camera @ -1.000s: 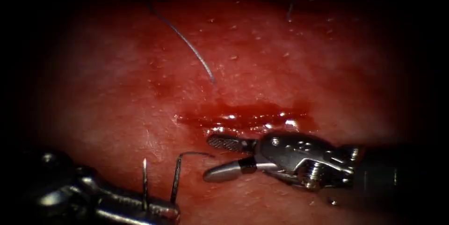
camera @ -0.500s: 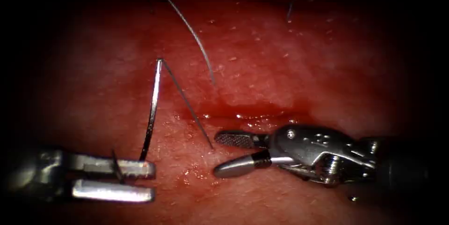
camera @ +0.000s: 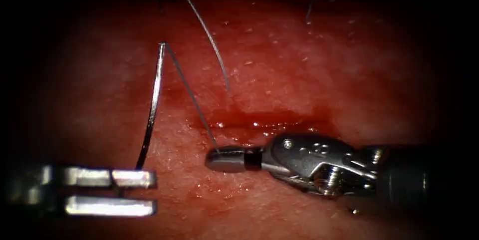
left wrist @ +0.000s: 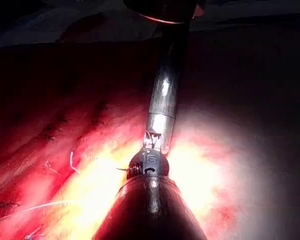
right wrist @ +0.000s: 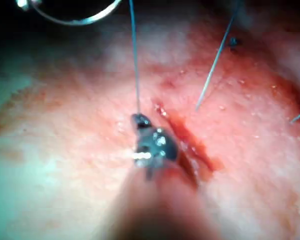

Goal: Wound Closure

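Note:
My left tool (camera: pixel 152 192) sits low on the left, left of the cut, shut on the curved needle (camera: pixel 151 105) near its pointed end. The needle stands clear of the tissue (camera: pixel 309 65), swaged end up. From that end the thread (camera: pixel 192 100) slants down to my right tool (camera: pixel 212 159), whose jaws are shut on it just below the cut's (camera: pixel 269 120) left end. The right wrist view has the same thread (right wrist: pixel 135 60) running into the tool's tip (right wrist: pixel 140 120), with the needle's curve (right wrist: pixel 75 21) beyond. The left tool's shaft (left wrist: pixel 162 100) appears in its own wrist view.
A second strand (camera: pixel 209 40) comes from the top and enters the tissue just above the cut. Red fluid (camera: pixel 259 125) pools in the cut. A short thread end (camera: pixel 319 0) lies far back. Earlier stitches (left wrist: pixel 55 122) and cut thread ends (left wrist: pixel 72 162) mark the tissue.
The left tool turned and lifted the needle upright, then a little further up and left. The right tool's jaws, open before, moved left and closed on the thread.

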Robot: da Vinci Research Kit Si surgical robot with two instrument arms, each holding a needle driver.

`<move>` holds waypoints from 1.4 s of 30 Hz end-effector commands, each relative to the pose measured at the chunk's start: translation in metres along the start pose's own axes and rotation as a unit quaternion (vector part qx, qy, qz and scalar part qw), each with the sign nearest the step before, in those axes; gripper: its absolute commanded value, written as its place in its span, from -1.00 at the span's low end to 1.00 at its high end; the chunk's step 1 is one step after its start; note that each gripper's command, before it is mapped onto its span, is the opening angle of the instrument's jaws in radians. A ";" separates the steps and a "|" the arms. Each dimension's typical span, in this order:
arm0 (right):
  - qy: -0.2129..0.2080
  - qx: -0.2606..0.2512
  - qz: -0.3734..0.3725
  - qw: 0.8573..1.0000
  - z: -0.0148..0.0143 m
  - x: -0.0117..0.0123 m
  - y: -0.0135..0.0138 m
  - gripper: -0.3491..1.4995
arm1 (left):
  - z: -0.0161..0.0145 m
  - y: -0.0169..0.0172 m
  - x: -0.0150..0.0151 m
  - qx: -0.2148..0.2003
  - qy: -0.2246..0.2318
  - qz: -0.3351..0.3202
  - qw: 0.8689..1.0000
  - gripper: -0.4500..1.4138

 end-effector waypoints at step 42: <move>0.003 -0.050 -0.155 0.987 -0.0045 0.0053 -0.0087 0.64 | -0.0057 -0.0061 -0.0093 0.108 -0.044 0.048 0.992 -1.00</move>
